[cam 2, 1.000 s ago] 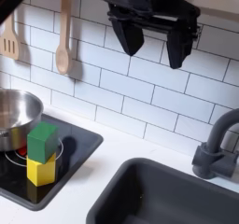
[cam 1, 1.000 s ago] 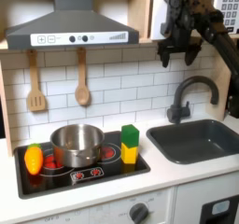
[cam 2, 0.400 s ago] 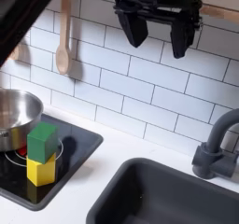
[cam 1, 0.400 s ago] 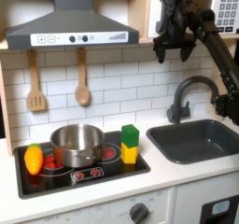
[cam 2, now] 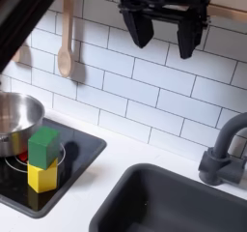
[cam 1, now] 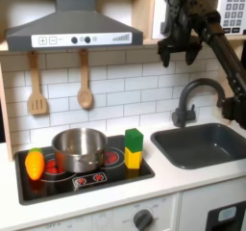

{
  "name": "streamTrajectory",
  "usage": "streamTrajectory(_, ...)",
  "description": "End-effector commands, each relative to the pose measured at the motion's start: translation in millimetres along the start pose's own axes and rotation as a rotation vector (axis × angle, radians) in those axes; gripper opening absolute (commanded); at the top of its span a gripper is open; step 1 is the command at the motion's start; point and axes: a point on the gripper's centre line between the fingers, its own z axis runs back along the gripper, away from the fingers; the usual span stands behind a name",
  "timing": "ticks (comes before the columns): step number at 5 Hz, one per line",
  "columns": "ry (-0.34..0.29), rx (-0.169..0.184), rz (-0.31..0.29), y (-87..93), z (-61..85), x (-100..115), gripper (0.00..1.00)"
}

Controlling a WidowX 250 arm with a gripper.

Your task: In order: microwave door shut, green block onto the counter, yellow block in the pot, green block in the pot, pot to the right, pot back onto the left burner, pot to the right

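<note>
Polished steel on the pot point(cam 1: 79, 149), shiny enough to catch reflections; the cooktop point(cam 1: 115, 177) under it is glossy black. The green block point(cam 2: 43, 147) and yellow block point(cam 2: 41, 177) look smooth and matt. Glazed white wall tiles point(cam 2: 145, 91) gleam, two utensils point(cam 1: 85, 85) look wooden, the tabletop point(cam 2: 92, 192) is pale, smooth, the hand point(cam 2: 164, 31) matt black.

Toy kitchen, counted item by item.
Two blocks, one green block point(cam 1: 134, 138) stacked on one yellow block point(cam 1: 133, 158); one steel pot point(cam 1: 79, 149); one orange-and-yellow toy vegetable point(cam 1: 35, 164); two wooden utensils on the wall, a slotted spatula point(cam 1: 36, 85) and a spoon point(cam 1: 85, 81); one black cooktop point(cam 1: 58, 182); one dark sink point(cam 1: 204, 143) with one faucet point(cam 1: 188, 97); one range hood point(cam 1: 72, 23); one robot arm with one gripper point(cam 2: 165, 36).
</note>
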Motion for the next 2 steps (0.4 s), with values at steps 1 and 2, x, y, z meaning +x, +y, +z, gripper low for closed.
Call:
streamTrajectory(1,0.048,0.073,0.068,32.5,20.7,-59,1.00)
streamTrajectory(2,0.082,0.121,0.086,45.0,26.1,-84,1.00)
